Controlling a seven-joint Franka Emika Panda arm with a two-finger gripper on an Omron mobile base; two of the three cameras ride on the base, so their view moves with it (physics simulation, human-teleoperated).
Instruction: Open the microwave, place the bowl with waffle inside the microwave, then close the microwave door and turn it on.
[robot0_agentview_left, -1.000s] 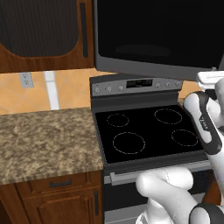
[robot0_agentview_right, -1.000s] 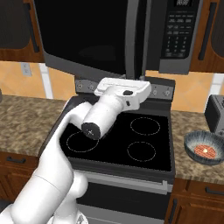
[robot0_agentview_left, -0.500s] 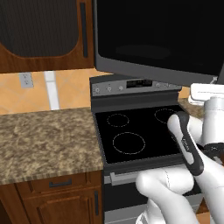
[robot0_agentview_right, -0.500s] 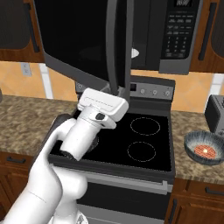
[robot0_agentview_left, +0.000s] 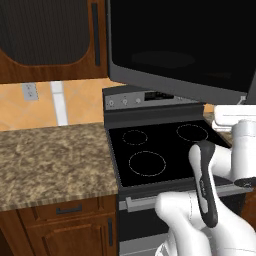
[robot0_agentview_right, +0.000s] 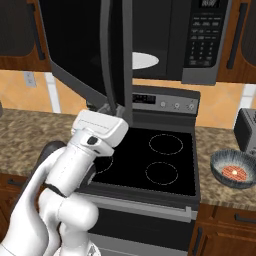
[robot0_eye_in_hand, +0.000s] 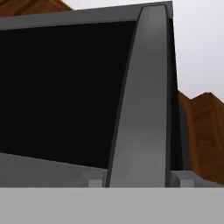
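Since the earlier frame the microwave door (robot0_agentview_right: 82, 52) has swung much further out; in the right base view it now stands partly open at upper left of the frame, and the hand has come down and left with it. The jaws (robot0_agentview_right: 111, 106) sit at the bottom end of the door handle (robot0_eye_in_hand: 142, 105); in the hand view the grey bar runs straight up from between the two fingertips (robot0_eye_in_hand: 95, 183). They look clamped around the handle, though the contact itself is hidden at the lower edge.

The microwave (robot0_agentview_right: 175, 40) cavity is exposed at top centre of the right base view, white turntable plate (robot0_agentview_right: 144, 60) visible inside. The bowl (robot0_agentview_right: 236, 170) with the waffle (robot0_agentview_right: 236, 173) sits on the counter (robot0_agentview_right: 222, 190) at right of the frame, beside the stove (robot0_agentview_right: 155, 160) and just in front of the toaster (robot0_agentview_right: 246, 131).

Step in hand, as I read it: finish the door swing. Advice:
- follow the hinge arc, don't pull straight, or the bar slips out of the jaws
- open wide enough that the door won't block the path from the right
- let go cleanly and back off downward before swinging right to the bowl
- watch the forearm near the door's lower edge.
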